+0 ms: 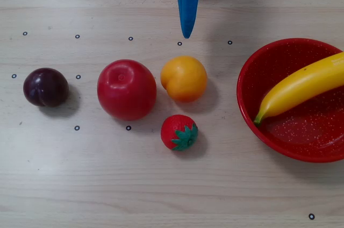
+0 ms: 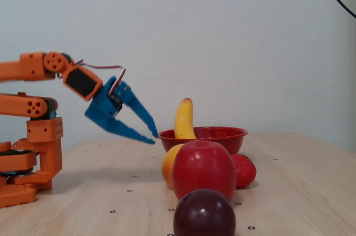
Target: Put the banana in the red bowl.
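The yellow banana (image 1: 301, 85) lies in the red bowl (image 1: 252, 115) at the right of the overhead view. Its green stem tip is down inside the bowl and its other end rests over the far rim, running out of frame. In the fixed view the banana (image 2: 184, 120) sticks up out of the red bowl (image 2: 222, 136). My blue gripper (image 1: 186, 34) is at the top middle of the overhead view, well left of the bowl and above the table. In the fixed view my gripper (image 2: 155, 137) points down toward the bowl's rim, its fingertips together and empty.
A dark plum (image 1: 45, 86), a red apple (image 1: 126, 89) and a round orange fruit (image 1: 184, 78) sit in a row left of the bowl, with a strawberry just below the orange fruit in the overhead view. The orange arm base (image 2: 28, 136) stands at the left of the fixed view.
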Controlling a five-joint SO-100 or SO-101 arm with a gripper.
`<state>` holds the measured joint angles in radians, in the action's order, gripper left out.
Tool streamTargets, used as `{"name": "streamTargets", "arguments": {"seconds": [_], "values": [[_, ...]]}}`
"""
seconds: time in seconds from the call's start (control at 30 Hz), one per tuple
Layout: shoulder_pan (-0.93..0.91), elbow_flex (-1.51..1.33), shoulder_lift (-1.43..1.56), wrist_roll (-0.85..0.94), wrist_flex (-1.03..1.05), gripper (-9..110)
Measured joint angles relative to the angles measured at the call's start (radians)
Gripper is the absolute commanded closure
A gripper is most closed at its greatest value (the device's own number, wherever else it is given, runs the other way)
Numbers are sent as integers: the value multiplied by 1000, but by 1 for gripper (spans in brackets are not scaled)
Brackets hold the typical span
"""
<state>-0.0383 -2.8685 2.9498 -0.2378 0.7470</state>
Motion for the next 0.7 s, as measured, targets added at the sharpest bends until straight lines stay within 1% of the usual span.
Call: {"name": "streamTargets", "arguments": {"seconds": [0.2, 0.53, 0.7], "values": [[43, -166, 135, 21, -61, 101], [60, -236, 267, 81, -72, 101], [60, -236, 265, 166, -55, 101]]}}
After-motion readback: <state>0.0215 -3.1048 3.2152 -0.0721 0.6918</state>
